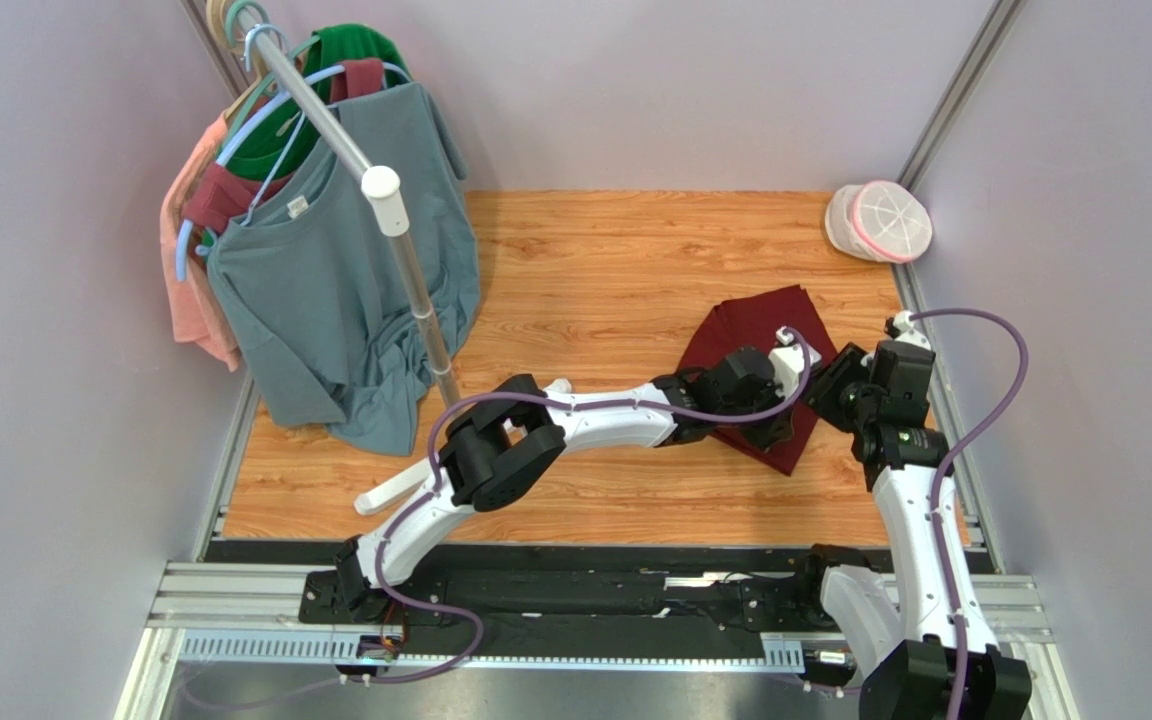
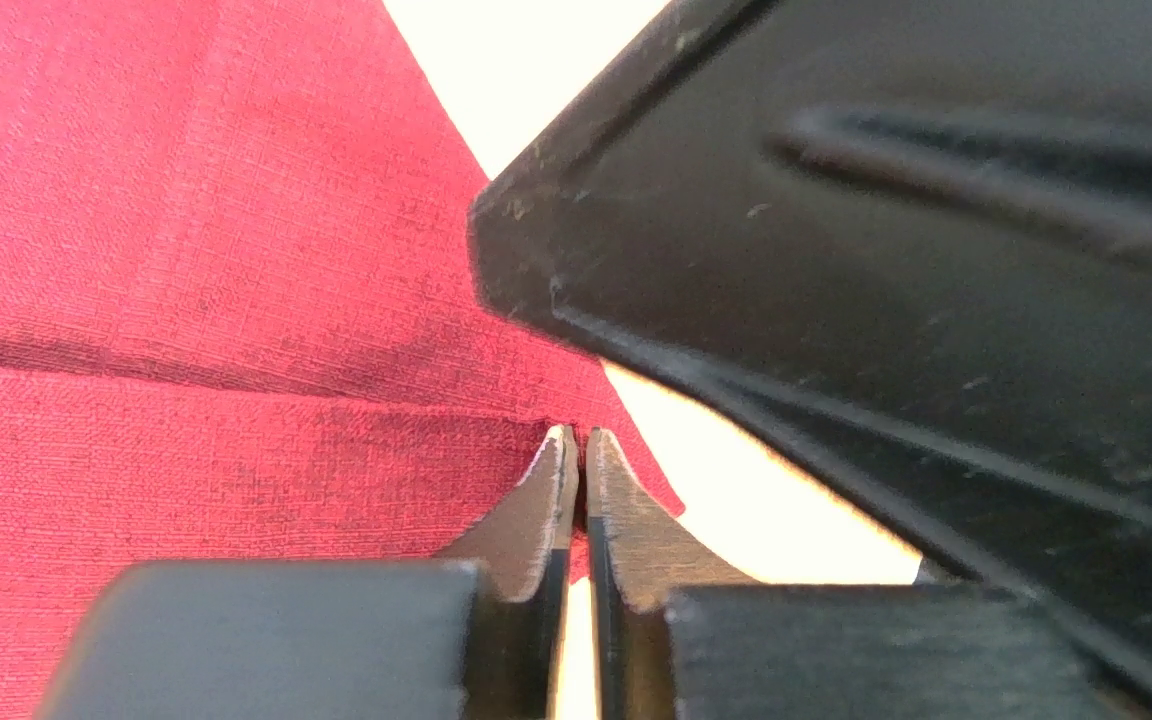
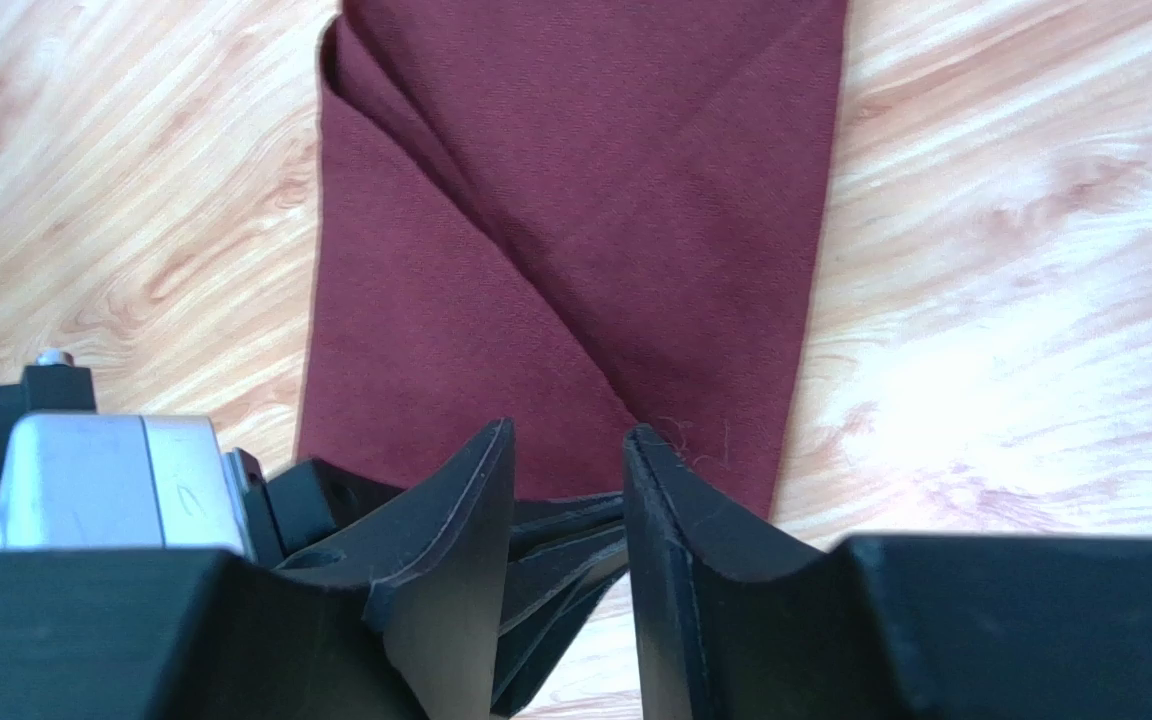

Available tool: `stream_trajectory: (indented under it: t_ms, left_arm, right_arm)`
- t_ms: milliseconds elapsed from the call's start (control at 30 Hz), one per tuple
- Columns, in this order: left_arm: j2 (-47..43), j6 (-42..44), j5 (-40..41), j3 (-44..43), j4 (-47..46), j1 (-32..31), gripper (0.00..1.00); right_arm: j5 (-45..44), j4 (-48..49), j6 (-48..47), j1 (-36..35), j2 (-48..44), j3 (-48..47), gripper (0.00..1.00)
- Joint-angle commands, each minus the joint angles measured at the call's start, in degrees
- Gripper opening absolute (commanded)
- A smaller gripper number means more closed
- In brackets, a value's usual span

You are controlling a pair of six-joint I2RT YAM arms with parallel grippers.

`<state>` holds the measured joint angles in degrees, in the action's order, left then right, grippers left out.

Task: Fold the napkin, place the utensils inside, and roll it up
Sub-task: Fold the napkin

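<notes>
**Soft folded napkin, both claws at its end away from the rack**

The napkin (image 1: 755, 323), a limp, dark maroon cloth folded in overlapping layers, lies flat well to the right of the rack (image 1: 416, 293). The left gripper (image 2: 579, 444) has its jaws a sliver apart at the cloth's corner on the end farthest from the rack. Whether fabric is pinched there I cannot tell. The right gripper (image 3: 567, 438) hovers over that same end, partly open and empty. The cloth will likely sag and its layers slide apart if lifted by one ply, so grip a corner through all layers, or one edge at two points.
</notes>
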<state>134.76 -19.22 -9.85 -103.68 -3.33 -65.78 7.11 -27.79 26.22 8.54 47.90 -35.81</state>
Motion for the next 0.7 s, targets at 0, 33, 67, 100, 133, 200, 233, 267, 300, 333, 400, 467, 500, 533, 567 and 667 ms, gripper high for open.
stream_trajectory:
  t_ms: [0,33,67,100,133,200,233,267,300,333,400,467,500,533,567,667]
  left_arm:
    - [0.86,-2.13,-2.54,-2.05,-3.52,-1.90,0.26]
    - [0.51,-2.22,-2.81,-1.62,-3.87,-1.90,0.37]
    - [0.16,-2.31,-2.90,-1.35,-4.13,-1.90,0.42]
    - [-0.19,-2.40,-2.72,-1.00,-4.49,-1.81,0.48]
    - [-0.98,-2.31,-2.90,-0.04,-5.01,-1.90,0.55]
    - [-1.86,-2.05,-3.25,0.93,-5.45,-1.81,0.60]
    - [-3.00,-2.13,-3.25,2.15,-5.72,-1.81,0.67]
    - [-3.62,-2.31,-3.34,2.95,-5.98,-1.90,0.69]
    - [-4.32,-2.48,-3.42,3.83,-6.33,-1.90,0.76]
    - [-6.16,-2.49,-3.16,5.75,-7.12,-1.90,0.84]
    - [-8.18,-2.31,-0.81,7.34,-7.30,-1.90,0.85]
    - [-11.52,-1.79,1.57,9.54,-5.46,-1.46,0.86]
    - [-12.84,-1.78,3.50,10.59,-4.85,-1.28,0.87]
    - [-15.64,-1.78,4.13,13.91,-4.41,-0.32,0.87]
    - [-17.23,-2.39,5.35,16.03,-4.66,0.29,0.87]
    - [-23.82,-3.71,5.72,24.29,-5.37,3.72,0.87]
  right_arm:
    - [0.01,-0.50,-0.73,1.04,-1.23,-1.45,0.38]
    - [-0.08,-0.94,-0.90,1.39,-1.40,-2.24,0.38]
    - [-0.08,-1.30,-1.34,2.01,-1.93,-2.59,0.39]
    - [-0.08,-2.00,-1.43,2.36,-2.19,-2.94,0.39]
    - [-0.08,-2.35,-1.61,2.71,-2.46,-3.21,0.39]
    - [-0.08,-2.97,-1.87,3.33,-3.07,-4.00,0.40]
    - [0.00,-3.14,-1.96,3.42,-3.16,-4.09,0.40]
    - [0.09,-3.23,-1.96,3.68,-3.34,-4.35,0.40]
    - [0.18,-3.41,-2.05,3.68,-3.51,-4.44,0.40]
    - [0.27,-3.41,-2.13,3.77,-3.69,-4.53,0.40]
    - [0.44,-3.41,-2.83,3.86,-3.95,-4.70,0.40]
    - [-0.26,-3.32,-3.36,4.03,-4.57,-4.97,0.40]
    - [-0.43,-3.41,-3.63,4.03,-4.74,-5.32,0.40]
    - [-0.17,-3.41,-3.72,4.21,-5.09,-5.49,0.41]
    - [0.09,-3.32,-3.72,4.47,-5.18,-5.58,0.41]
    - [1.58,-2.71,-3.54,4.47,-4.84,-5.50,0.42]
